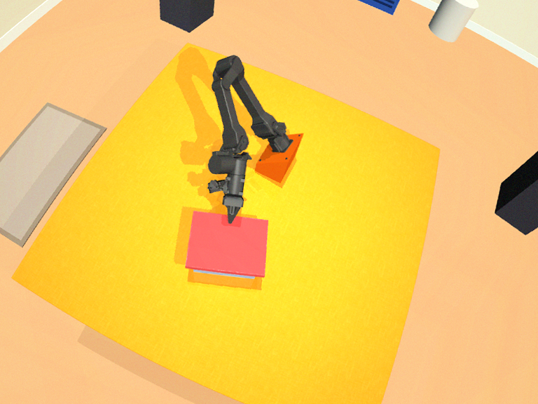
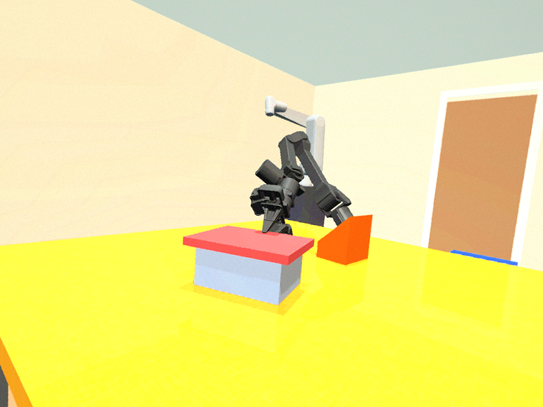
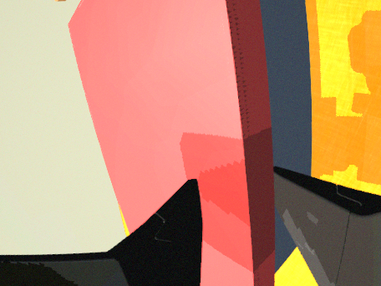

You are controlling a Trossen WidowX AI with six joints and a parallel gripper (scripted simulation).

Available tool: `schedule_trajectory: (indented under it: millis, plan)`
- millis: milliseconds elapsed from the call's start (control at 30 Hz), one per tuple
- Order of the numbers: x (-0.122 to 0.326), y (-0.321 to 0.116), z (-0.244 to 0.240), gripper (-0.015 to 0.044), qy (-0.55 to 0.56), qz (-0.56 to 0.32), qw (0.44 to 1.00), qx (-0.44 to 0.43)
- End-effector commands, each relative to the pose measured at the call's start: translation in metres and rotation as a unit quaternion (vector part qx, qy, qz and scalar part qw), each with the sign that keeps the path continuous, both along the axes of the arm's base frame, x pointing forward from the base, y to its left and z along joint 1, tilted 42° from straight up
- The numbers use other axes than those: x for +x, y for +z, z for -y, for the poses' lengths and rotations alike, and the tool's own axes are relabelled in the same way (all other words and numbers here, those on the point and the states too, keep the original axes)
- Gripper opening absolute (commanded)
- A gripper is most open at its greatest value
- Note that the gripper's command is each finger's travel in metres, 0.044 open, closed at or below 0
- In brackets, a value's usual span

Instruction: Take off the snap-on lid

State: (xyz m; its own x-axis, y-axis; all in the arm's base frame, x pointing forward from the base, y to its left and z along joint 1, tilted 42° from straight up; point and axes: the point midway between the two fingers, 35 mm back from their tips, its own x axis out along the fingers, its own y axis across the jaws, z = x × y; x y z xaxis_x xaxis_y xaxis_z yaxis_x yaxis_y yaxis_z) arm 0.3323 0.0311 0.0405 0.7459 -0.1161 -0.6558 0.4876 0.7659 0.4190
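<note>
While one box (image 1: 223, 274) (image 2: 238, 273) (image 3: 288, 92) sits on the one table (image 1: 330, 282) (image 2: 342, 368) (image 3: 334, 50), its one red lid (image 1: 228, 245) (image 2: 251, 240) (image 3: 159, 92) is on top. One gripper (image 1: 230, 217) (image 2: 266, 227) (image 3: 233, 182) — jaws open around the lid's edge.

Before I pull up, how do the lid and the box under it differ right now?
The lid is red, while the box is pale blue-grey. The lid is a thin slab; the box is much deeper. The lid reaches out past the box's walls. The gripper is open around the lid's edge and does not grip the box. Both look level, the lid seated on the box.
</note>
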Motion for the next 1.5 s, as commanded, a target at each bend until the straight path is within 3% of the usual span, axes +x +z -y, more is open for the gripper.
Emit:
schedule_trajectory:
  millis: [0,1467]
  plan:
    - [-0.0002,0.0003,-0.0005,0.0,0.0,0.0,1.0,0.0]
    - [-0.0028,0.007,-0.0059,0.0,0.0,0.0,1.0,0.0]
